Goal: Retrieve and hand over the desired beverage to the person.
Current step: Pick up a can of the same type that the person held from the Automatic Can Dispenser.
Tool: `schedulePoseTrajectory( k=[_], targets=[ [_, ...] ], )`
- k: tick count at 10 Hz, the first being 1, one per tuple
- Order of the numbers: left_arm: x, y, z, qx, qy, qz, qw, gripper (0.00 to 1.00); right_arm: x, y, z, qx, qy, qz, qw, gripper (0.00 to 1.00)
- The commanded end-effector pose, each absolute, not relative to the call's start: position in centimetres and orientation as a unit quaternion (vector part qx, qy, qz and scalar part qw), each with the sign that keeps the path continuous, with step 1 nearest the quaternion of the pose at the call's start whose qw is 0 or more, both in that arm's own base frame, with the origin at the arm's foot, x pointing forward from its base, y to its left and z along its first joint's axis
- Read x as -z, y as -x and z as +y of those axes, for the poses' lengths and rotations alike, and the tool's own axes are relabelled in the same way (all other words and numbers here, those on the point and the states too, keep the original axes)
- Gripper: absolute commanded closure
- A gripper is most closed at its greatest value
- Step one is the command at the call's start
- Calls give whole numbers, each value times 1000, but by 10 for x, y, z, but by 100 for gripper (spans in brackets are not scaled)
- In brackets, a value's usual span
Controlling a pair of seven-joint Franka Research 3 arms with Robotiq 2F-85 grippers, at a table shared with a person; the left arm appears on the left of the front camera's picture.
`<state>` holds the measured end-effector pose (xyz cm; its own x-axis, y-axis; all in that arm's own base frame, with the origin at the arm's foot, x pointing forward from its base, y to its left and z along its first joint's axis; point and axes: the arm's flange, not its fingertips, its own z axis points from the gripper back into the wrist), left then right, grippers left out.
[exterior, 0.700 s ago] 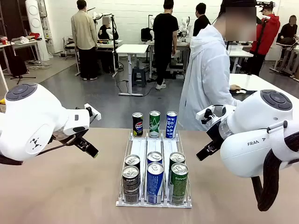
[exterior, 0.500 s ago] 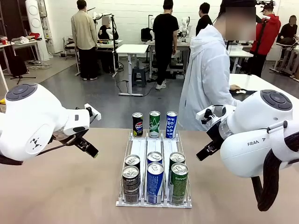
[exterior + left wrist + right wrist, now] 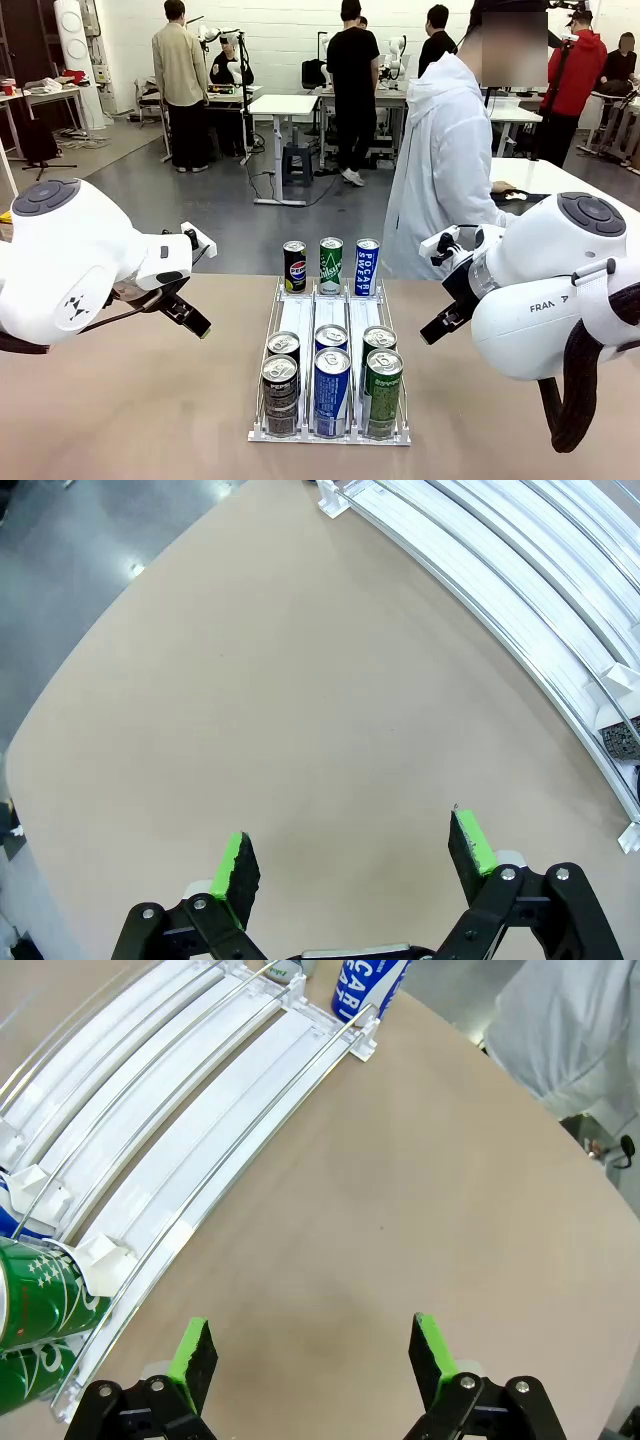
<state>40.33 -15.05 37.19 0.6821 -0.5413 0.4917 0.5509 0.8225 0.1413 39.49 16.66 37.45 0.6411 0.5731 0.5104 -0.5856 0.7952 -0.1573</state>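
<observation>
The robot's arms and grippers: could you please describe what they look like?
Both the left arm and right arm are glossy white, rounded shells with dark grey round joint caps; the right shows grey FRANKA lettering and a thick black cable. The left gripper and right gripper are black with bright green pads.

A white brick wall [image 3: 285,25] closes the far end of the room. The grey floor [image 3: 240,225] is smooth and glossy, catching pale reflections. White tables [image 3: 283,103] stand across it, a dark stool [image 3: 297,160] beside one. The near surface [image 3: 130,410] is matte tan.
</observation>
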Motion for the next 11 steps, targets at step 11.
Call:
schedulePoseTrajectory(
  k=[11],
  targets=[
    [-372,-404,-150,297,9,-265,917,0,-374,-395,167,-320,-11,-278,906,0]
  ],
)
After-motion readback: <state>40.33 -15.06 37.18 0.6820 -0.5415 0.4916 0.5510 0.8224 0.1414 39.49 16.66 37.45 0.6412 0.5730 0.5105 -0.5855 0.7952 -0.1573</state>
